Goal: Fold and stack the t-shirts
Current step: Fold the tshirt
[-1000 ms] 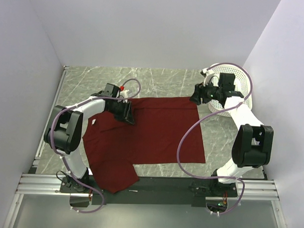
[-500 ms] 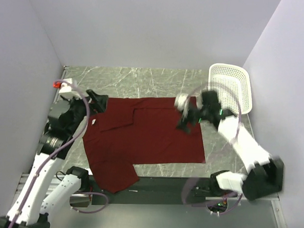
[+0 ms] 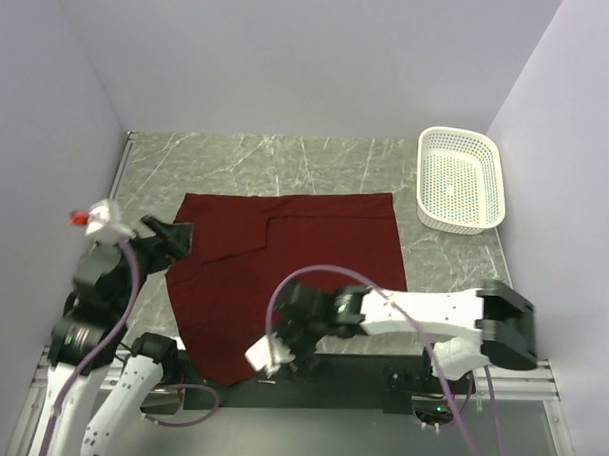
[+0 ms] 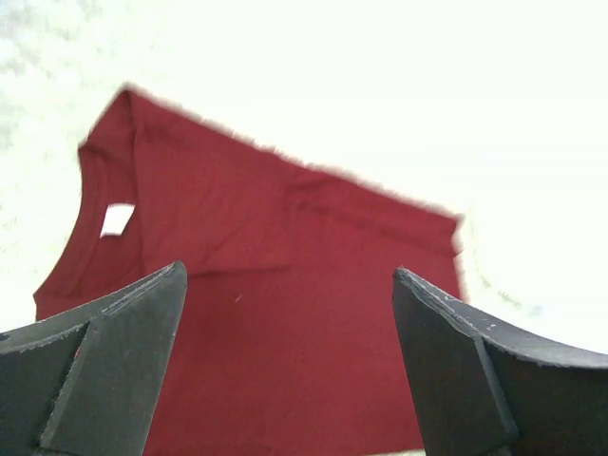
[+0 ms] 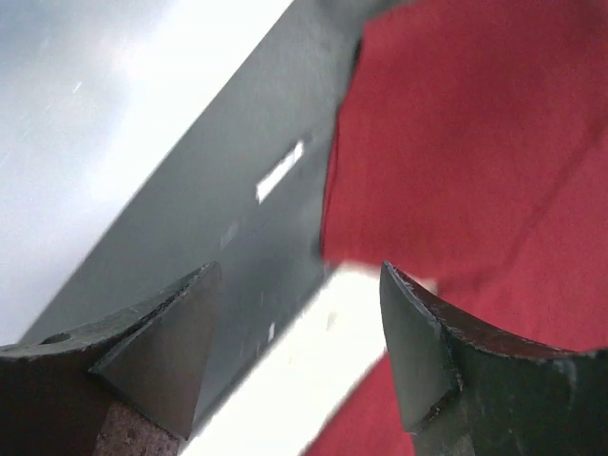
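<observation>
**Far sleeve is in; right claw goes to the near sleeve**

Both claws have left the shirt's (image 3: 313, 263) far edge, where they worked 1 second ago. The left claw (image 4: 288, 285) has pulled up and back, its jaws wide and holding nothing. The shirt lies flat on the table (image 3: 287, 162), below and ahead of it, white neck tag to its left. The far sleeve (image 3: 234, 236) now rests folded across the body, so that fold looks done.

The right claw (image 5: 299, 271) has swung across to the near edge. Its jaws also stand apart and hold nothing. The near sleeve (image 3: 220, 350) is just ahead of its tips, spilling off the table over the dark rail (image 5: 190, 218) under that claw. That sleeve is probably next, as it is still spread out. The basket (image 3: 461, 181) sits well away from both claws. I see only 1 shirt, so stacking is a long way off.
</observation>
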